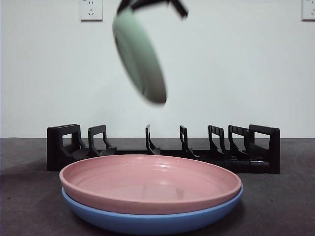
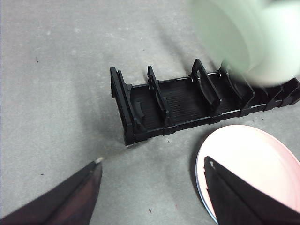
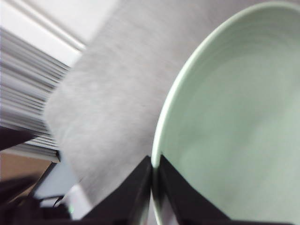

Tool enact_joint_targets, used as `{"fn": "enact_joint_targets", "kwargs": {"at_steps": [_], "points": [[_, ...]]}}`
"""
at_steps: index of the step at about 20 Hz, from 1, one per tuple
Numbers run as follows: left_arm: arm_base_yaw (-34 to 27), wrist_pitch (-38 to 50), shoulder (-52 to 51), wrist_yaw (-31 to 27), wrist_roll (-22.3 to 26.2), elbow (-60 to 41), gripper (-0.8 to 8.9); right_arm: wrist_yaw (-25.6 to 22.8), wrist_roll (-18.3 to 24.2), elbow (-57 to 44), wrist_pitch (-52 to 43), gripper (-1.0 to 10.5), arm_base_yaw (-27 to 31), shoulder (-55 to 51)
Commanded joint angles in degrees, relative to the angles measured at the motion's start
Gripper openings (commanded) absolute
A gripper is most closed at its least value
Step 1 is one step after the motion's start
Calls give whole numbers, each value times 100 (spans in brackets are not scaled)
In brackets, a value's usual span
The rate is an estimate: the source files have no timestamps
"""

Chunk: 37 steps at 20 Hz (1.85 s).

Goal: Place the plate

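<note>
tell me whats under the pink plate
A blue plate sits directly under the pink plate, stacked. Only the blue plate's outer wall and rim show; its inside is covered.

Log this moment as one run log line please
right gripper: shut on green plate rim, airborne above rack | left gripper: open, waiting | pink plate stacked on blue plate

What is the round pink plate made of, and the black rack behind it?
The round pink plate looks like glazed ceramic or smooth melamine: soft shine on its rim. The black slotted rack looks like moulded matte plastic: thin dividers, dull surface. I cannot be sure of either.
</note>
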<state>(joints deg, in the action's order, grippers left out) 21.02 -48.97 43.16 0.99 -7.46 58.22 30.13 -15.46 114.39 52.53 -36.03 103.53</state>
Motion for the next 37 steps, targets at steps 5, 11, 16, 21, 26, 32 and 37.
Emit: {"fn": "enact_joint_targets", "kwargs": {"at_steps": [5, 11, 16, 21, 26, 32, 37], "points": [[4, 96, 31, -17, 35, 33, 344, 17, 1565, 11, 1440, 14, -313, -754], [4, 98, 31, -17, -74, 33, 344, -321, 1661, -2024, 511, 14, -734, -2699], [4, 101, 33, -17, -118, 33, 344, -2192, 2004, -3515, -317, 14, -1886, -3720], [4, 96, 33, -17, -114, 33, 344, -3383, 2063, -4535, -824, 14, -3139, -3635], [4, 90, 33, -17, -114, 33, 344, -4081, 2015, -5117, -1021, 14, -3781, -3016], [4, 48, 33, -17, -114, 33, 344, -4118, 1943, -5143, -1381, 14, -3838, -2057], [4, 33, 33, -20, -114, 33, 344, -4103, 1834, -5143, -1440, 14, -3853, -1561]]}}
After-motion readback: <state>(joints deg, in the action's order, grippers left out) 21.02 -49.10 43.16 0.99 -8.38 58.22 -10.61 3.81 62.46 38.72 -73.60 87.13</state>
